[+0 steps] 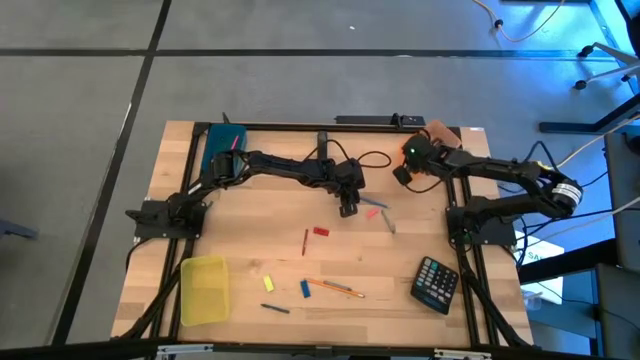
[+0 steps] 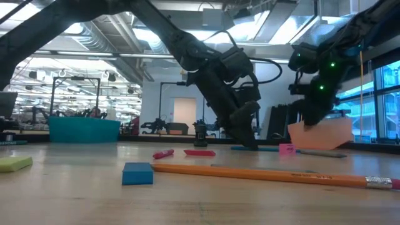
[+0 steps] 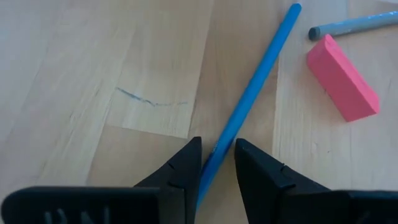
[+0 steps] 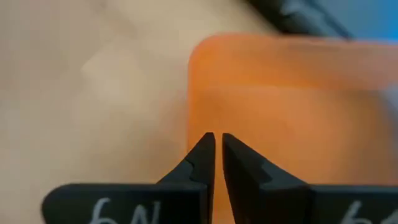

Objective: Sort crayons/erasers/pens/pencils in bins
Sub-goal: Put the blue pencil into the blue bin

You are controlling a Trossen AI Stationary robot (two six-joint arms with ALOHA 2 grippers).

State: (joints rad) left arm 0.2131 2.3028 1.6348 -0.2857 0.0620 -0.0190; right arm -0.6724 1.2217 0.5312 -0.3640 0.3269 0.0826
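Observation:
My left gripper (image 1: 347, 208) is down at the table's middle, part open around a thin blue stick (image 3: 255, 93). A pink block (image 3: 343, 78) and a grey stick (image 3: 354, 23) lie just beyond it. My right gripper (image 1: 403, 176) is shut on the near edge of the orange bin (image 4: 292, 106) at the far right. The teal bin (image 1: 222, 146) stands far left and the yellow bin (image 1: 203, 290) near left. A red eraser (image 1: 320, 231) and a yellow eraser (image 1: 268, 284) lie flat on the table. My left gripper has the blue stick near its one end (image 3: 219, 152) between its two fingers, one on each long side. The fingers come from above, pointing down at the table. The rest of the stick runs away from the fingers along the table top toward the grey stick.
Near the front lie an orange pencil (image 1: 336, 288), a blue block (image 1: 305, 288), a dark stick (image 1: 275, 308) and a thin red stick (image 1: 305, 242). A black calculator (image 1: 437, 283) lies near right. Black rails frame the table's edges (image 1: 455, 250).

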